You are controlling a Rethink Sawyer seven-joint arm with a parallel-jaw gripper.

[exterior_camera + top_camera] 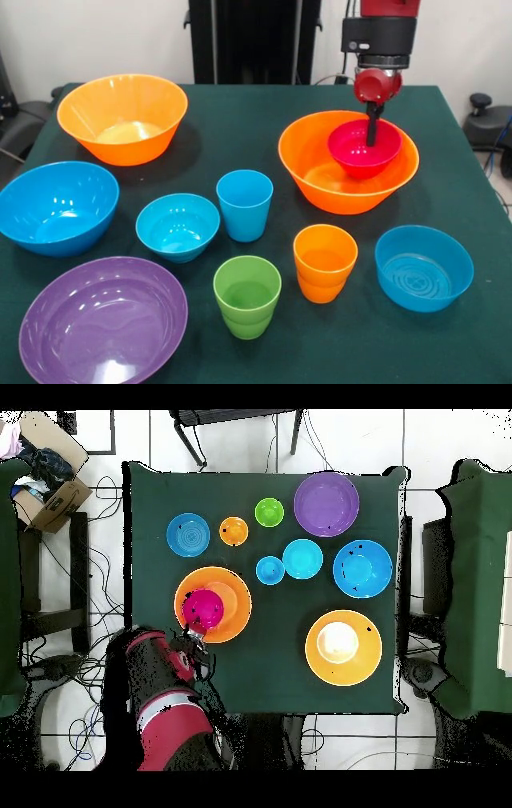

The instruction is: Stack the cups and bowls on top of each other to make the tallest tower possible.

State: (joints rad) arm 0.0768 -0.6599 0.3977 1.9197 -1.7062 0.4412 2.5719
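**Red bowl at the orange base bowl — first tier in hand**

Working off the front view, near to far.

Near edge of the bench (240, 120): purple bowl (102, 320) at left, green cup (247, 296) centre, orange cup (325, 262) just right of it, a smaller blue bowl (423, 267) far right. None touch.

Middle row: large blue bowl (58, 206) at left, second small blue bowl (177, 226), blue cup (244, 205) just beside it. All upright, mouths up, loose.

Far row: one large orange bowl (122, 118) far left, empty. The other large orange bowl (349, 162) sits far right and carries the red bowl (364, 147), tilted, toward its far-right side.

Gripper (372, 128) comes down at a tilt onto the red bowl's far rim. A dark finger reaches into the bowl; I read the jaws as clamped on that rim, though the outer finger is hidden.

My judgement: the tower is barely begun, two pieces. This step is seating the red bowl. Whether it rests fully or hangs from the rim, I cannot tell. Next calls for a clean release, a straight lift, then choosing a piece that nests steadily.
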